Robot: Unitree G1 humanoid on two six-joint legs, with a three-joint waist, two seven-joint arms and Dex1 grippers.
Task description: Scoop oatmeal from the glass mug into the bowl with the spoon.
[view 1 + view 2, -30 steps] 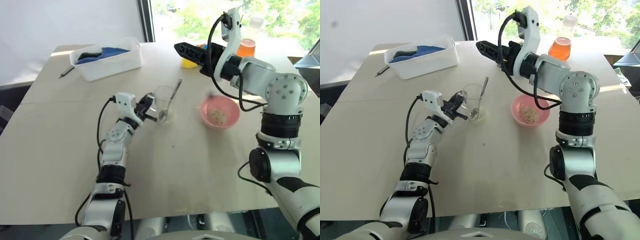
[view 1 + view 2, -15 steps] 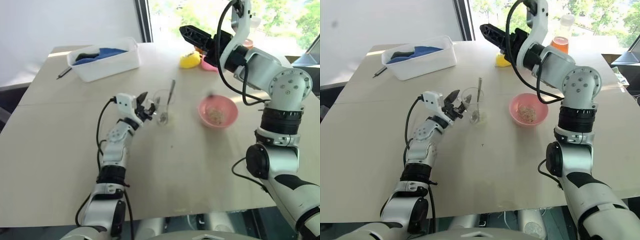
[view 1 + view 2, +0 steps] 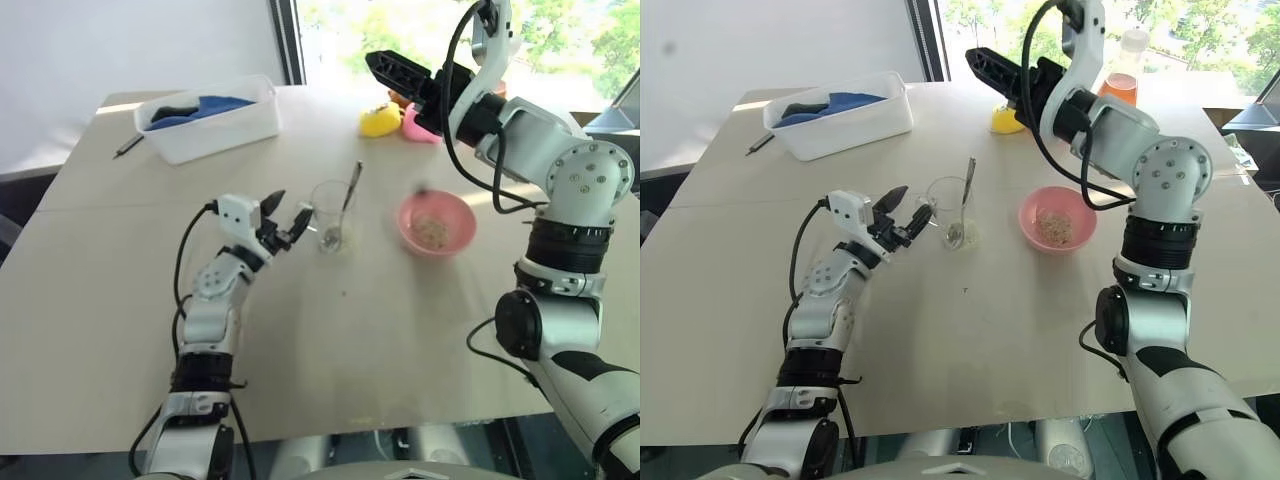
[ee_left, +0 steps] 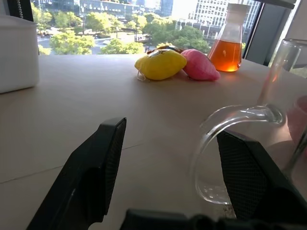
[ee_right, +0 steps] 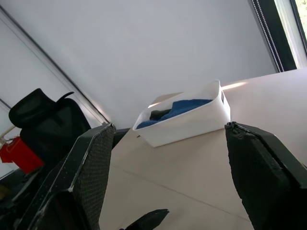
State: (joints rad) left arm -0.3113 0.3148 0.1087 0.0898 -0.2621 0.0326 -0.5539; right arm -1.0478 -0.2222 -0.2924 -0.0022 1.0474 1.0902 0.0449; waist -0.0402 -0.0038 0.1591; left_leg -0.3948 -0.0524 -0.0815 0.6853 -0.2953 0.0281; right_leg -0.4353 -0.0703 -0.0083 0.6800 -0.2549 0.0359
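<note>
The clear glass mug [image 3: 329, 208] stands mid-table with the silver spoon [image 3: 347, 197] leaning inside it, handle up toward the far right. My left gripper [image 3: 288, 212] is open just left of the mug and touches nothing. In the left wrist view the mug's handle [image 4: 211, 143] lies ahead between the two black fingers [image 4: 96, 167]. To the right of the mug, the pink bowl [image 3: 455, 214] holds a small heap of pale oatmeal [image 3: 433, 230]. My right gripper [image 3: 975, 57] hangs open and empty high over the far side of the table.
A white tub [image 3: 232, 128] with blue cloth sits at the far left, a dark pen [image 3: 131, 145] beside it. Yellow [image 3: 380, 122] and pink [image 3: 418, 125] toys and a flask of orange liquid [image 3: 1118, 86] stand by the window. Bare tabletop lies in front of mug and bowl.
My left gripper was shut at the mug; it has opened, let go and drawn back to the left. The spoon stays in the mug. The right arm has risen slightly and is still moving.
</note>
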